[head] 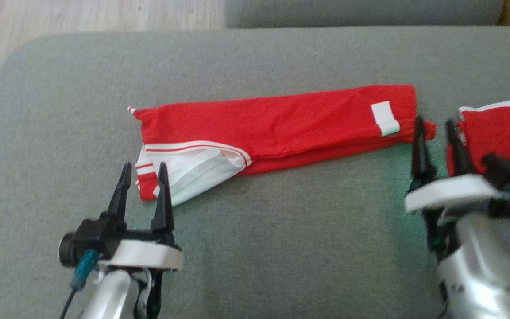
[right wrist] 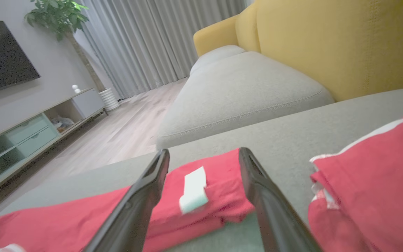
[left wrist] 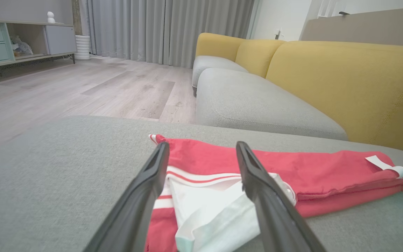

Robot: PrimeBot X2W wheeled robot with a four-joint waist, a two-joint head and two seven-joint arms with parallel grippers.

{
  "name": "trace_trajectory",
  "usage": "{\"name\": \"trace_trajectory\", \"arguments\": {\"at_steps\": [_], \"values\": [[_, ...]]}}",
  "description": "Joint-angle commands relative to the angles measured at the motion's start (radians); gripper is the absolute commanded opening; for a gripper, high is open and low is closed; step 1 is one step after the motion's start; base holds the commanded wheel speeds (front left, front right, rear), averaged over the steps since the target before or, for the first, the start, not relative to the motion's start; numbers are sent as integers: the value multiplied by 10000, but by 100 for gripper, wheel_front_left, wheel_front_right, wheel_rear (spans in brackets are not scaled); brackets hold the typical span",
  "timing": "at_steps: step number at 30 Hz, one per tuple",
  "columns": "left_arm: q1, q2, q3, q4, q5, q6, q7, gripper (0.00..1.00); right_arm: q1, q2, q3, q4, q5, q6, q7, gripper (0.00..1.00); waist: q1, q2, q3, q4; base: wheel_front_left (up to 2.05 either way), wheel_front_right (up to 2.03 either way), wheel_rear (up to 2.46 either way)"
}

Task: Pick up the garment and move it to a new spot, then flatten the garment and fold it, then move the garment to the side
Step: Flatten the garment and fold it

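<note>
Jaws wide and empty, the left gripper (head: 144, 166) and right gripper (head: 434, 120) bracket the ends of the long-folded red garment (head: 281, 124) mid grey cushion (head: 255, 248), likely to fold it again.

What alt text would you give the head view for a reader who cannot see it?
A red garment with white trim lies folded into a long strip on a grey cushion. The open left gripper points at its near left end, the open right gripper at its right end, beside a second red cloth.

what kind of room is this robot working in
Most likely a home living room: a yellow-backed sofa with grey seat cushions, a dark wall-mounted television, and floor-length grey curtains.
</note>
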Motion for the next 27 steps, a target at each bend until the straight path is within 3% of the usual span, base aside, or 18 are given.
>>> {"name": "trace_trajectory", "arguments": {"at_steps": [1, 9, 19, 20, 21, 22, 27], "values": [[-534, 19, 439, -268, 101, -54, -93, 100, -590, 49, 76, -181, -133, -7, 11, 100, -1, 0, 277, 147, 0, 0, 0], [-985, -442, 634, -72, 527, -511, -93, 100, -2552, 50, -1774, 2569, -1138, -7, 985, 100, -1, 0, 1031, 553, 0, 0, 0], [-1234, -697, 1015, 94, 883, -822, -93, 100, -3855, 50, -1883, 5569, -1748, -7, 1325, 100, -1, 0, 1262, 698, 0, 0, 0], [-1258, -710, 1047, 108, 902, -842, -93, 100, -3929, 50, -1742, 5745, -1756, -7, 1296, 95, -1, 0, 1257, 699, 0, 0, 0], [-1276, -721, 1081, 122, 920, -861, -93, 100, -3993, 50, -1607, 5887, -1759, -7, 1230, 29, -1, 0, 1247, 694, 0, 0, 0], [-1287, -731, 1116, 135, 938, -880, -93, 100, -4047, 50, -1476, 5998, -1738, -7, 1125, 0, -1, 0, 1231, 688, 0, 0, 0], [-1191, -762, 1301, 212, 1053, -948, -93, 100, -4109, 50, -1330, 6321, -1799, -7, 447, 0, -1, 0, 969, 564, 0, 0, 0]]}}
